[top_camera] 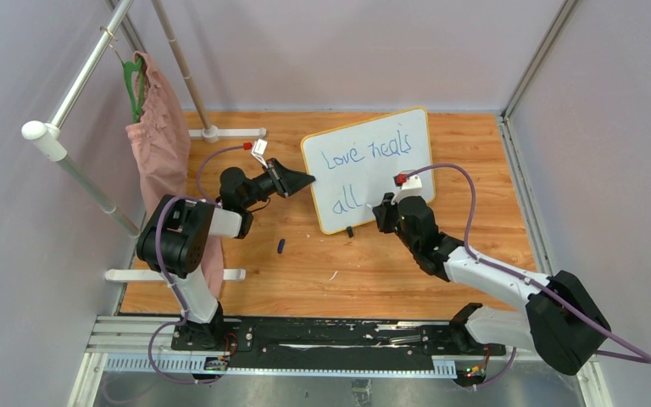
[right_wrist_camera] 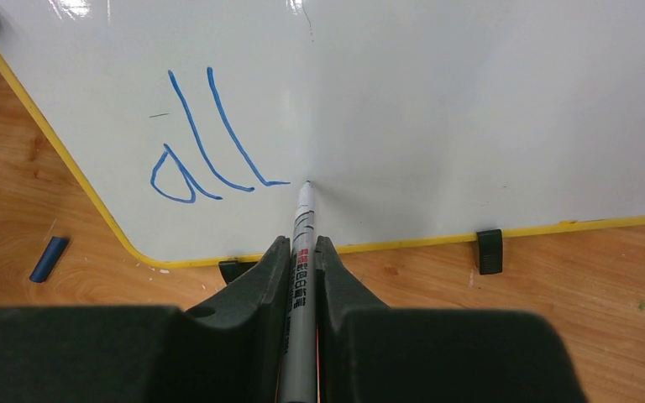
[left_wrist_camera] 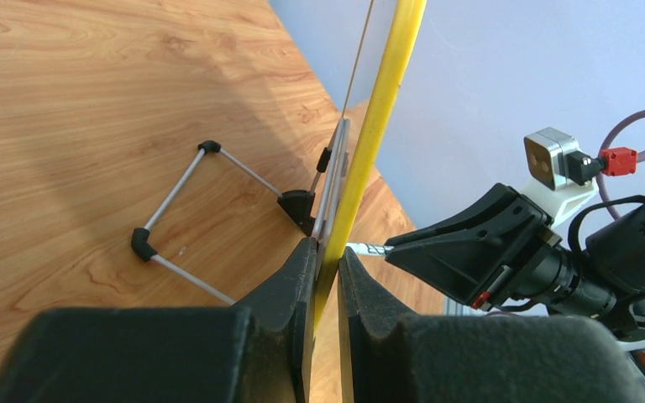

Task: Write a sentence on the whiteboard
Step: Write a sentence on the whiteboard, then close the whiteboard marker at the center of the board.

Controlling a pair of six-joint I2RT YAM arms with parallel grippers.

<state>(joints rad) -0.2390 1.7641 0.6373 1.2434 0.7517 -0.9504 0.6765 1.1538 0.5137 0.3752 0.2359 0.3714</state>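
whiteboard (right_wrist_camera: 470,101): glossy, smooth | table (top_camera: 373,271): wood grain, satin | stand rods (left_wrist_camera: 175,191): bare metal | hanging garment (top_camera: 161,136): pink cloth

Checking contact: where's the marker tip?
Right wrist view: the marker, clamped in the right tool, has its tip at the whiteboard just right of "all".

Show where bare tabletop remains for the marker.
Bare wood: in front of the whiteboard, between the blue cap and the right arm; right of it, toward the frame rail. Crowded: its left edge, clamped by the left gripper, and lower middle, where the right gripper holds the marker.
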